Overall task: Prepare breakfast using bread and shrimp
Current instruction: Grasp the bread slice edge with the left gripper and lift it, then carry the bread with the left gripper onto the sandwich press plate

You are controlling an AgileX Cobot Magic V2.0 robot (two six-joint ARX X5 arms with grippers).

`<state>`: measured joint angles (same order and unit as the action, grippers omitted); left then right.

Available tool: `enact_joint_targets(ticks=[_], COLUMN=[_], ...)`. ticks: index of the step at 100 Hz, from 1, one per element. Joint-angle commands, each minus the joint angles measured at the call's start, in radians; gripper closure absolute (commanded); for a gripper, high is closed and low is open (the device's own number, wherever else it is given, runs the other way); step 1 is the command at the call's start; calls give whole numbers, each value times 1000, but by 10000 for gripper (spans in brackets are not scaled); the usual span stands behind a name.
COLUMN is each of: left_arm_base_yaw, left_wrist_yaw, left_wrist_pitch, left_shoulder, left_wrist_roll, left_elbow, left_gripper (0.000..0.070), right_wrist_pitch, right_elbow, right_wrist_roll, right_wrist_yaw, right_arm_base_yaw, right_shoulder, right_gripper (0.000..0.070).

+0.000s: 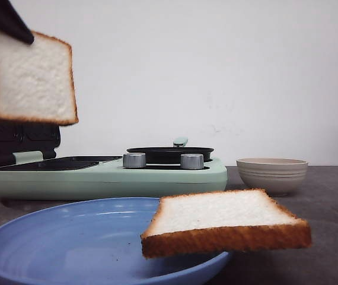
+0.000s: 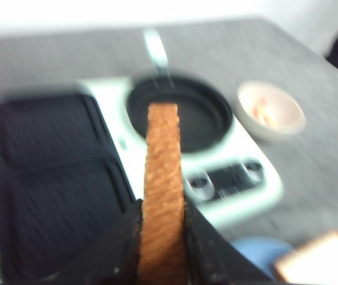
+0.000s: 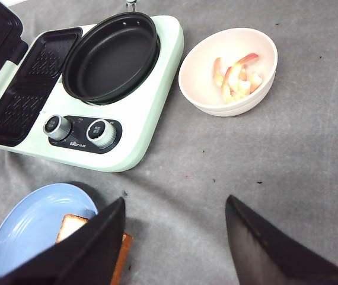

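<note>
One slice of bread [image 1: 31, 77] hangs upright in the air at the upper left, above the mint-green breakfast maker [image 1: 107, 175]. My left gripper [image 2: 162, 208] is shut on its crust edge [image 2: 163, 172], over the black grill plates [image 2: 50, 178]. The second slice of bread [image 1: 225, 221] lies on the right rim of the blue plate [image 1: 68, 249] and overhangs it. The shrimp [image 3: 237, 76] lie in a cream bowl [image 3: 228, 101] to the right of the maker. Above the grey table, my right gripper [image 3: 175, 202] is open and holds nothing.
The maker's round black pan [image 3: 111, 56] sits beside two silver knobs [image 3: 101, 132]. Its grill lid [image 1: 21, 139] stands open at the back left. A white wall rises behind the table.
</note>
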<state>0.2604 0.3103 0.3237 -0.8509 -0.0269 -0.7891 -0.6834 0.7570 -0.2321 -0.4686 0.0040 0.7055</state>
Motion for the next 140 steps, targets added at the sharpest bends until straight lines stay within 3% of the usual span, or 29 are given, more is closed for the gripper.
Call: enact_joint_targets(ticks=[1,60,82,105,140], left_arm_base_yaw=[11,84,99,115,143], left_wrist_yaw=[-52,-406,-449,-568,-603], left_wrist_pitch=[-53,-304,-351,-337,-294], left_shoulder=[-14,-371,-570,-767,-921], left_wrist_roll=[47,539,638,718,805], left_elbow=[-16,-174,-293,-450,-541], left_gripper=[697,697,697,700,700], right_wrist_pitch=[9,0,0,-2,-9], right_elbow=[10,10,10,10,10], right_wrist_roll=[12,12,25,39,53], right_wrist_yaw=[-2,-2,-2,-2,-2], right_arm_base_yaw=[0,0,0,0,0], right_shoulder=[5,5,5,5,5], right_gripper=[369,369,369,369,369])
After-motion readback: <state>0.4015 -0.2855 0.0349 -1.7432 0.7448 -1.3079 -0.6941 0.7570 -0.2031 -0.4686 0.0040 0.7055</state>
